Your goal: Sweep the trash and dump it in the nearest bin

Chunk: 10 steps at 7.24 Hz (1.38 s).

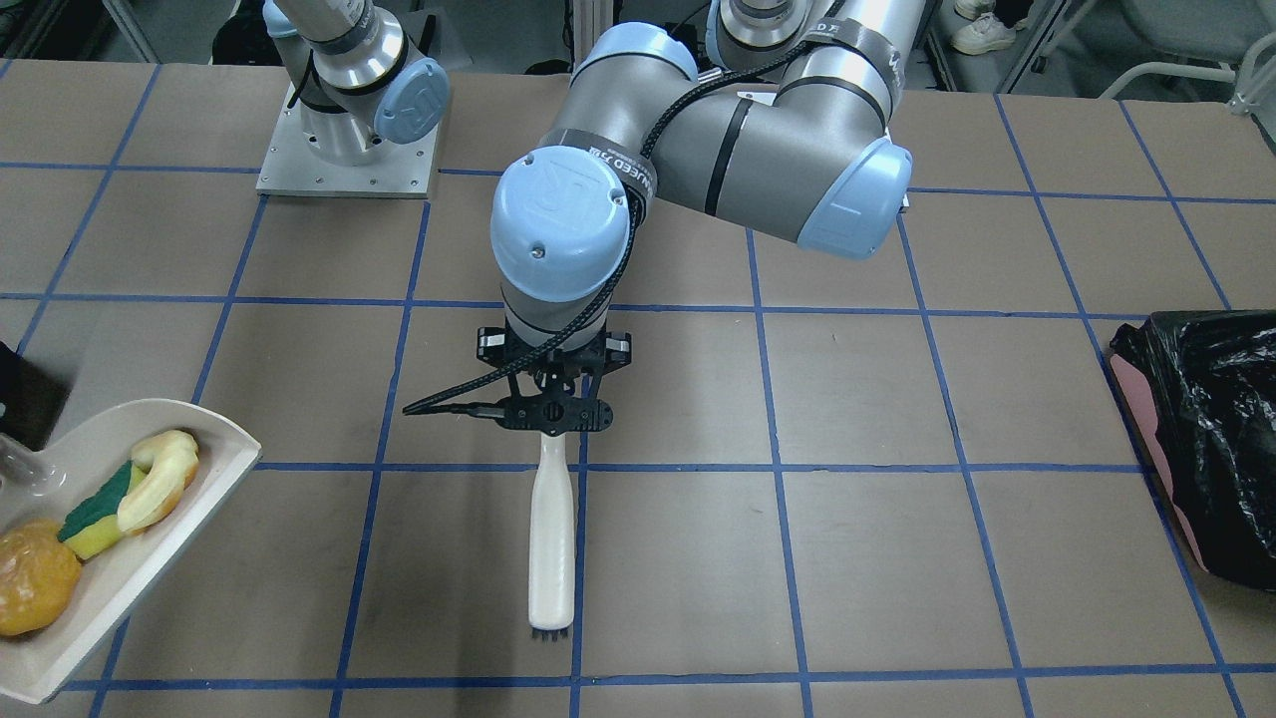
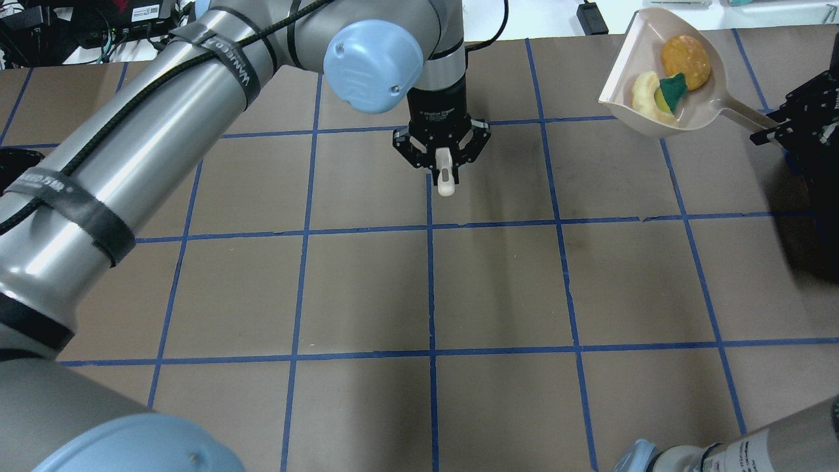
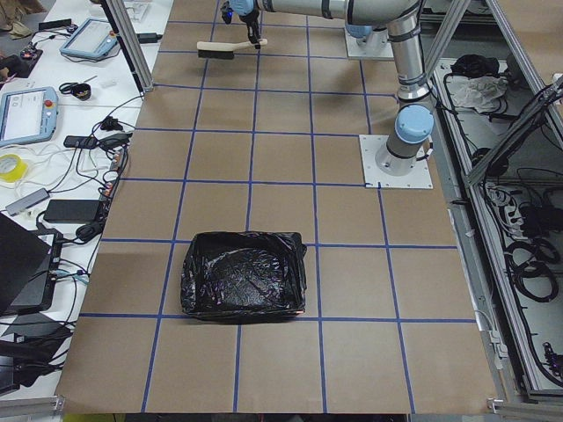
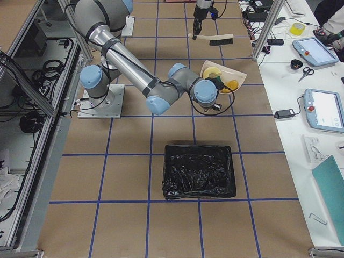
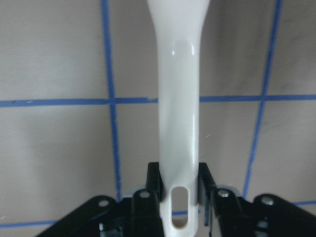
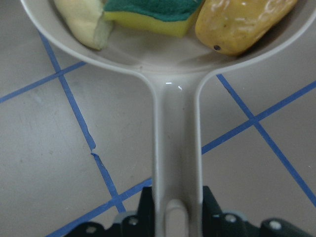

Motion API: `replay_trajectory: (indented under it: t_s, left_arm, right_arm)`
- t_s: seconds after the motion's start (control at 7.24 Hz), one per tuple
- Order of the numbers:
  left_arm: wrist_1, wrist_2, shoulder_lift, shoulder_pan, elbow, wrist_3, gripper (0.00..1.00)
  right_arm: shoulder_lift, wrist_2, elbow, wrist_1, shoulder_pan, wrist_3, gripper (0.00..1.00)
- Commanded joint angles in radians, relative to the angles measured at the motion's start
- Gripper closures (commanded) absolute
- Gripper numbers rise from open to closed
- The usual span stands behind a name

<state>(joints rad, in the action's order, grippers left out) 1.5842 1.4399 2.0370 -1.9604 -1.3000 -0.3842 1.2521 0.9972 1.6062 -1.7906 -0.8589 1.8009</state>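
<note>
My right gripper [image 2: 780,128] is shut on the handle of the white dustpan [image 2: 623,85], held raised at the table's right. The trash lies in the pan: a brown-orange lump [image 2: 685,61], a pale yellow crescent [image 2: 645,97] and a green-and-yellow sponge chunk [image 2: 670,92]. The right wrist view shows the handle [image 6: 175,148] between the jaws. The black bin [image 4: 199,171] stands on the table near that arm, and shows as a dark shape [image 2: 819,242] at the overhead view's right edge. My left gripper [image 2: 444,169] is shut on the white brush [image 1: 551,538] mid-table.
A pink bin lined with a crinkly black bag [image 1: 1196,439] stands at the table's left end. The right arm's base plate [image 1: 344,150] is at the robot's side. Blue tape lines grid the brown table [image 2: 498,288].
</note>
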Motion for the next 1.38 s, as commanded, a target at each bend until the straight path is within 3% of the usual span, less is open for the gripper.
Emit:
replay_trajectory:
  t_s: [0.0, 0.14, 0.41, 0.69, 0.97, 1.24]
  left_arm:
    - [-0.062, 0.007, -0.14, -0.003, -0.282, 0.005, 1.0]
    - [-0.091, 0.004, -0.19, -0.009, -0.374, 0.001, 1.0]
    - [-0.098, -0.001, -0.25, -0.052, -0.467, 0.001, 1.0]
    - [-0.105, -0.006, -0.253, -0.093, -0.485, -0.002, 1.0]
    - [-0.153, -0.004, -0.238, -0.103, -0.527, -0.001, 1.0]
    - [-0.22, -0.006, -0.232, -0.106, -0.559, -0.001, 1.0]
  right_arm:
    - [0.012, -0.096, -0.002, 0.023, 0.023, 0.0, 0.84]
    - [0.018, -0.103, -0.006, 0.022, 0.027, -0.001, 0.84]
    - [0.016, -0.069, -0.06, 0.033, 0.046, 0.005, 0.84]
    - [0.016, 0.015, -0.071, 0.033, 0.082, 0.069, 0.86]
    - [0.01, 0.125, -0.138, 0.144, 0.13, 0.18, 0.87]
    - [0.004, 0.191, -0.18, 0.174, 0.177, 0.263, 0.89]
